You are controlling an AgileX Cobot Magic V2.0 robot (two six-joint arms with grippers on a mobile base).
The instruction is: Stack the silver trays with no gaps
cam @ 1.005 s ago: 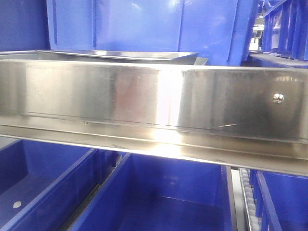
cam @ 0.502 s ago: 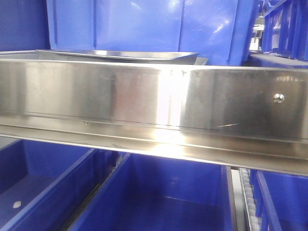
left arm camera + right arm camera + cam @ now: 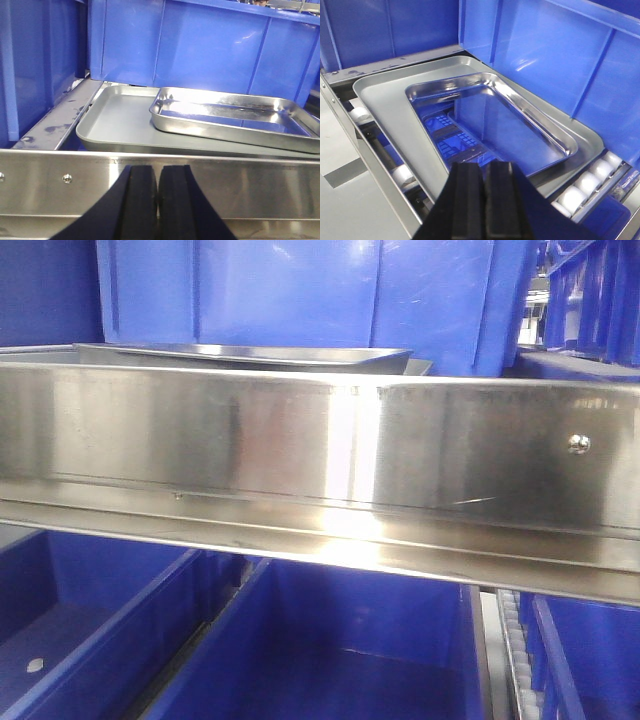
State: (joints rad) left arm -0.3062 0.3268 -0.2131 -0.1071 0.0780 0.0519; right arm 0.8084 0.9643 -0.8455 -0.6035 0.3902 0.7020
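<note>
Warehouse: blue bins (image 3: 330, 640) on roller racking (image 3: 585, 185)

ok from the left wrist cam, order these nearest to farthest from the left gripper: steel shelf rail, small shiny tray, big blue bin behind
1. Broad brushed-steel shelf rail, directly in front of the left gripper.
2. Small mirror-shiny steel tray, past the rail on the right, resting on the larger dull grey tray.
3. Big blue plastic bin, behind both trays.

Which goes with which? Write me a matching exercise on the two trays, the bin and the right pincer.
1. small tray
2. large tray
3. blue bin
4. right pincer

a. dull grey, underneath
b. shut, holding nothing
c. mirror-shiny, lying in the other tray
d. standing behind the trays

Pairs: 1-c, 2-a, 3-d, 4-b
</note>
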